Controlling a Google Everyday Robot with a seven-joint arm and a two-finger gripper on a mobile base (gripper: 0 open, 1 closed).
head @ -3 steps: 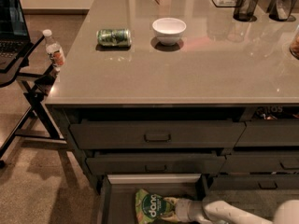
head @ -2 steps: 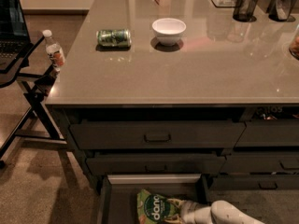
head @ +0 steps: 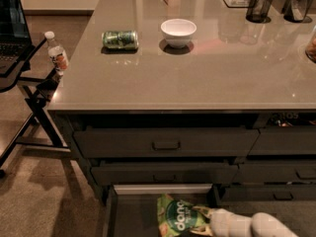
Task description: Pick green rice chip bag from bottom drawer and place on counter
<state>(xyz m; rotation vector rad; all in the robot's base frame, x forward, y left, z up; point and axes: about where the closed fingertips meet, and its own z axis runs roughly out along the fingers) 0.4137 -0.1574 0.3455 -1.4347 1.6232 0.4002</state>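
Note:
The green rice chip bag is lifted from the open bottom drawer, at the bottom of the camera view, tilted with its dark green circle facing up. My gripper comes in from the right on a white arm and is shut on the bag's right end. The lower part of the bag and drawer is cut off by the frame edge. The grey-beige counter lies above the two handled drawers.
On the counter lie a green drink can on its side, a white bowl and dark mesh cups at the back right. A water bottle and laptop sit on a stand at the left.
The bag has moved up and to the right together with my gripper and arm. Nothing on the counter has moved.

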